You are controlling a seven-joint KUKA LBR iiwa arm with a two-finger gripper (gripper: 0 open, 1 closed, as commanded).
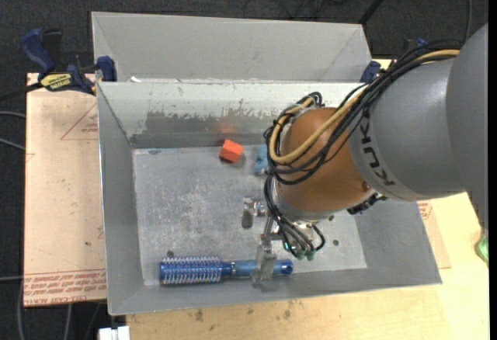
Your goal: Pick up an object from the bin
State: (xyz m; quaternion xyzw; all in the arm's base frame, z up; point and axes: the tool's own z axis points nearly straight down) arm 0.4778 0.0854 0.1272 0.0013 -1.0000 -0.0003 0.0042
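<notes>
Camera view: the gripper (pixel 265 265) meets the handle of the blue hairbrush (pixel 194 271) (apart or together, cannot tell). Centre on it before lifting.

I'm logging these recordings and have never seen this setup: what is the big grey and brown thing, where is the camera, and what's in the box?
The single camera looks down into a grey metal bin. The big grey shape entering from the picture's right is a robot arm; the brown cover and cables belong to it. Its jaws are down at the handle of a blue hairbrush lying along the bin's near edge; whether they grip it cannot be told. An orange block lies near the far wall, untouched.
</notes>
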